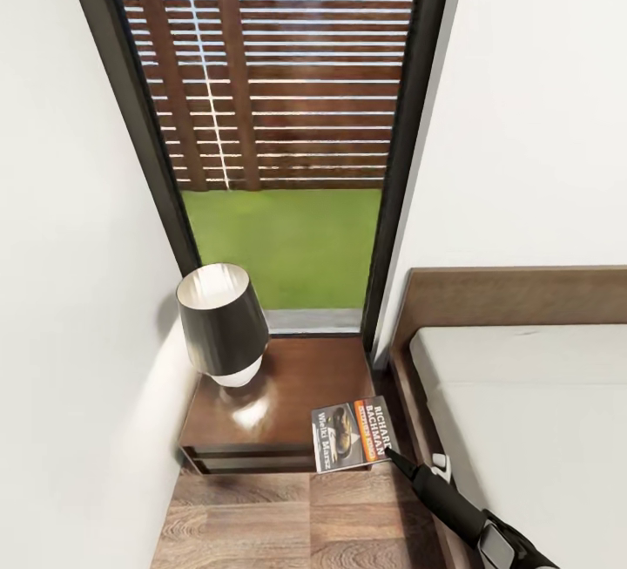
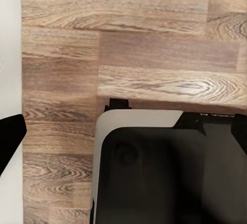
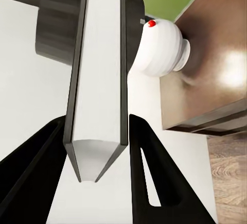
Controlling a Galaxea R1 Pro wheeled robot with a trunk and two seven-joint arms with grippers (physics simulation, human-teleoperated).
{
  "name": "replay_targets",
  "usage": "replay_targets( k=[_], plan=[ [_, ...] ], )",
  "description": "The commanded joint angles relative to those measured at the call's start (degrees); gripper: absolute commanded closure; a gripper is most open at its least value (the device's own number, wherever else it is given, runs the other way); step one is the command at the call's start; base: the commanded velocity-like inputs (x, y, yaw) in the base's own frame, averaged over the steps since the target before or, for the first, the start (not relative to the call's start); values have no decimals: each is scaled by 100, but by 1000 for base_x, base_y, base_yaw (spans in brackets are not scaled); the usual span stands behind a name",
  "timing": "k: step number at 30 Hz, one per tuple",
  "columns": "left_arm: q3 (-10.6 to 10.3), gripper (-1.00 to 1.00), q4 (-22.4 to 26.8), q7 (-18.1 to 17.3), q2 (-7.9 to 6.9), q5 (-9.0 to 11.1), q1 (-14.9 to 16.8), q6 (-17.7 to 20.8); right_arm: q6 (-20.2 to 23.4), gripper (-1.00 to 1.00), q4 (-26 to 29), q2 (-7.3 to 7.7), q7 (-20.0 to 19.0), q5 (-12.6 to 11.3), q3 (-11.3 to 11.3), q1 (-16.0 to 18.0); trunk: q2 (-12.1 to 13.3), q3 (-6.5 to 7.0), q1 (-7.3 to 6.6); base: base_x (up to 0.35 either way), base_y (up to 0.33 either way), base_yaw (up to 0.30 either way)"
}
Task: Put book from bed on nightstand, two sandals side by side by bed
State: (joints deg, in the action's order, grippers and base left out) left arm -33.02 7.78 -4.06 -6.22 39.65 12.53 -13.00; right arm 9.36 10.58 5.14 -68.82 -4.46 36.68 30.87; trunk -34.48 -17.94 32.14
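Head view: nightstand (image 1: 287,395) sits in the corner between the left wall (image 1: 70,290) and the bed (image 1: 522,430), directly before the window (image 1: 279,142). Lamp (image 1: 224,321) stands on the nightstand's rear left part, close to the wall. Book (image 1: 350,434) is at the nightstand's front right corner, overhanging the front edge, nearest the bed. Right hand (image 1: 387,453) reaches in from the lower right, between nightstand and bed, at the book's lower right corner. Headboard (image 1: 514,294) runs behind the mattress, against the right wall. Floor (image 1: 296,521) lies before the nightstand.

Right wrist view: book (image 3: 100,74) edge-on between the two fingers (image 3: 154,183); lamp (image 3: 159,49) beyond it on the nightstand (image 3: 216,69).

Left wrist view: floor (image 2: 128,44) beneath the left arm.
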Motion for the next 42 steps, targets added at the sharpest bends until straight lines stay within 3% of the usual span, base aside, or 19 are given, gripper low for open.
replay_targets(
  k=[1, 28, 42],
  plan=[
    [-38, -100, -4, -25, -2, 61, 4, -18, 59, 100, -2, 1, -12, -48, -12, 4, -7, -7, 2, 47, 0, 0],
    [-50, -100, 5, -25, -4, 60, 4, -17, 104, 100, 40, 32, 21, -30, -44, 6, -7, -7, 2, 164, 0, 0],
    [-53, -100, 13, -25, -4, 60, 4, -25, 123, 100, 58, 6, 549, -14, -68, 7, -7, -7, 2, 98, 32, 0]
  ],
)
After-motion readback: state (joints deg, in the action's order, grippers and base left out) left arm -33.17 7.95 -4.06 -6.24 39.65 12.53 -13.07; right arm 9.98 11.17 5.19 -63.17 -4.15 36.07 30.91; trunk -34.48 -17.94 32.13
